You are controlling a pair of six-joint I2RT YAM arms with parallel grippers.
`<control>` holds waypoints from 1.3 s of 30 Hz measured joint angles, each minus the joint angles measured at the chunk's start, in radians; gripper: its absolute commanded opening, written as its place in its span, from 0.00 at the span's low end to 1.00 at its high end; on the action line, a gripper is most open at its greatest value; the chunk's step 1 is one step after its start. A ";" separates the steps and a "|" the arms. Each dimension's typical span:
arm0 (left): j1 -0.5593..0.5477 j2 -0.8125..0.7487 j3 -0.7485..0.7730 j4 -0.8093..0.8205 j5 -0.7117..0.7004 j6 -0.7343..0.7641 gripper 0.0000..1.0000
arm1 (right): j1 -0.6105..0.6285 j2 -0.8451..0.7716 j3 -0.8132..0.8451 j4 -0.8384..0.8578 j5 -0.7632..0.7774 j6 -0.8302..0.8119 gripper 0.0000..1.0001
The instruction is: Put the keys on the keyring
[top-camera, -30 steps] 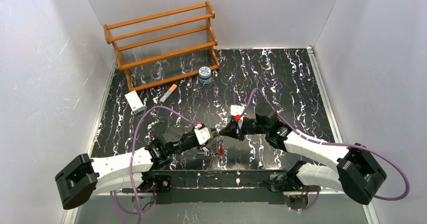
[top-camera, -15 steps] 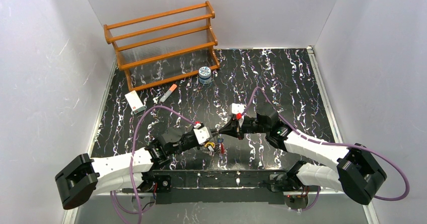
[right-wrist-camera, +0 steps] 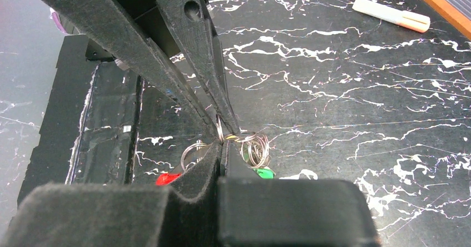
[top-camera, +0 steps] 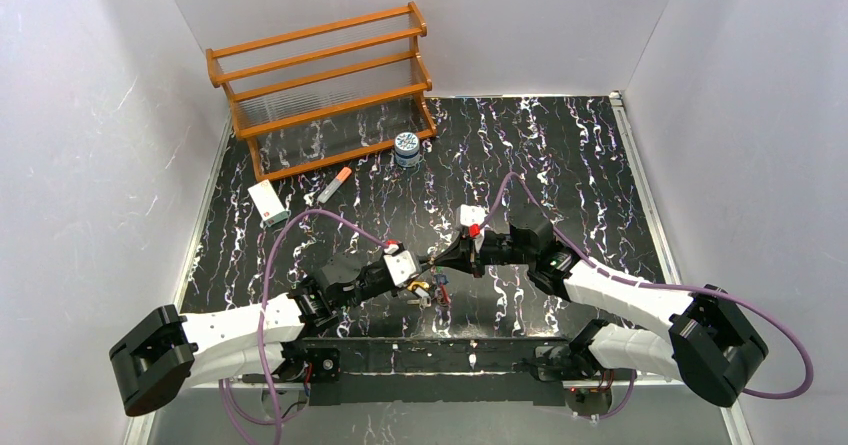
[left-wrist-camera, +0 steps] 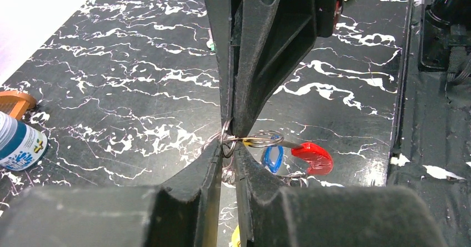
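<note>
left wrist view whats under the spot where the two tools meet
A red key and a blue key on wire rings, below the left tool and right tool. The left tool's body hides anything lower.

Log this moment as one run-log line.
phase: threading | left hand: shut on keyring | right hand: shut, tips meeting left | red key, blue key: on split ring beside pinch

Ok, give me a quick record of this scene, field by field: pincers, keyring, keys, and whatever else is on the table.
Left pincer: shut on the keyring
Right pincer: shut on the same keyring, meeting the left tip to tip
Keys: red key, blue key, green key clustered at the pinch
Far side: wooden rack, patterned jar, marker, white box
</note>
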 measured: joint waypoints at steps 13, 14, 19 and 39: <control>-0.002 -0.001 -0.020 0.036 -0.027 -0.026 0.00 | -0.001 0.000 0.000 0.003 0.007 0.020 0.48; -0.002 -0.002 -0.023 0.039 -0.034 -0.026 0.00 | 0.000 0.000 0.000 0.003 0.003 0.027 0.61; -0.002 -0.006 -0.033 0.041 -0.061 -0.030 0.00 | -0.008 -0.005 0.000 0.042 -0.043 0.094 0.89; -0.002 -0.007 -0.033 0.044 -0.076 -0.031 0.00 | -0.080 -0.079 0.120 -0.084 0.494 0.441 0.99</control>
